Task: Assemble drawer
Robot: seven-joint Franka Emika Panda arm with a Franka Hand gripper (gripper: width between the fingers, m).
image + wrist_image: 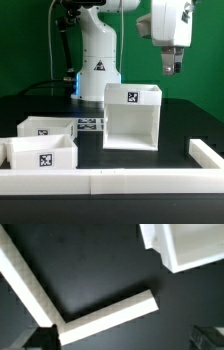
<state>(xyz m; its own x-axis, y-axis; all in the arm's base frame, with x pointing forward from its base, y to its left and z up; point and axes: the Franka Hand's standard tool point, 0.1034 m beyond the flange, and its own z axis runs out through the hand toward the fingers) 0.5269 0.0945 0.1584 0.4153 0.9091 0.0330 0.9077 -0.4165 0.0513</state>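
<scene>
The tall open-fronted white box shell (132,120) stands mid-table with a tag on its top edge. Two small open-top trays sit at the exterior view's left, one behind (48,127) and one in front (42,153), each with a tag. My gripper (172,62) hangs high above the table, up and to the exterior view's right of the shell, touching nothing. In the wrist view my gripper (122,343) is open and empty, with dark fingers (35,339) at the frame's edges. A corner of the shell (185,243) shows there too.
A long low white border wall (100,181) runs along the front and turns back at the exterior view's right (206,153); its corner shows in the wrist view (100,314). The marker board (90,124) lies behind the trays. The robot base (97,60) stands at the back.
</scene>
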